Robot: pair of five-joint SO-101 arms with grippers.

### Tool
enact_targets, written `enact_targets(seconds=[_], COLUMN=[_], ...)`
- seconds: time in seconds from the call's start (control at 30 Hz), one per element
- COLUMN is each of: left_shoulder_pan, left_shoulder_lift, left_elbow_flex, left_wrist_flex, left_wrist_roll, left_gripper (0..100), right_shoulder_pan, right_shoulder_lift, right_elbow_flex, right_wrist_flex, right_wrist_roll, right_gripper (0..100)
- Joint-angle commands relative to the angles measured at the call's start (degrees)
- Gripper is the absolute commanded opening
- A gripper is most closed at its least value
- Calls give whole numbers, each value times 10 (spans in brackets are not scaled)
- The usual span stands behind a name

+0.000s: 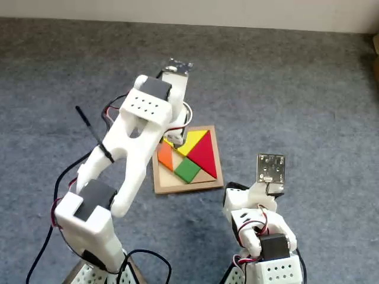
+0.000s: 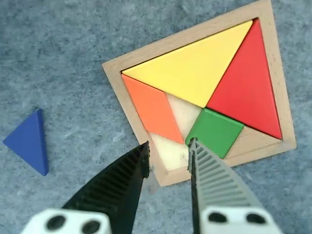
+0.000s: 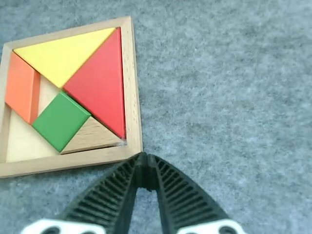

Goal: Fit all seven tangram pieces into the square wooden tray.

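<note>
Grey carpet (image 1: 308,89) — flecked, short-piled — under and all around both sets of jaws, pale strip (image 1: 237,12) far beyond them

Right gripper (image 3: 146,159): black jaws closed, tips touching, nothing between them, over grey carpet (image 3: 219,73). Square wooden tray (image 3: 132,73) sits just ahead of the tips, one corner nearest. Small plain-wood triangle (image 3: 92,137) fills that near corner, large red triangle (image 3: 100,83) and green square (image 3: 61,119) touching it. Large yellow triangle (image 3: 63,53) lies along the far rim. Orange parallelogram (image 3: 22,87) sits farthest across the tray.
</note>
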Motion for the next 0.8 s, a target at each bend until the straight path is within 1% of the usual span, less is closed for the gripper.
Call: enact_targets(seconds=[0.0, 0.1, 0.2, 0.33, 0.47, 0.77], left_shoulder_pan=[-10, -11, -29, -59, -98, -204], left_shoulder_lift=[-103, -150, -184, -228, -282, -364], left_elbow_flex=[40, 97, 171, 272, 353, 469], left_wrist_flex=[-3, -28, -64, -135, -191, -273], left_wrist_roll=[-20, -47, -69, -98, -114, -134], left_gripper=[140, 140, 139, 61, 10, 6], right_shoulder_pan=[12, 12, 12, 9, 12, 12], right_shoulder_lift=[2, 2, 2, 2, 7, 7], right_elbow_flex=[78, 78, 78, 78, 78, 78], right_wrist_flex=[3, 3, 3, 3, 5, 5], right_wrist_roll=[6, 6, 6, 6, 6, 6], right_gripper=[4, 4, 4, 4, 4, 4])
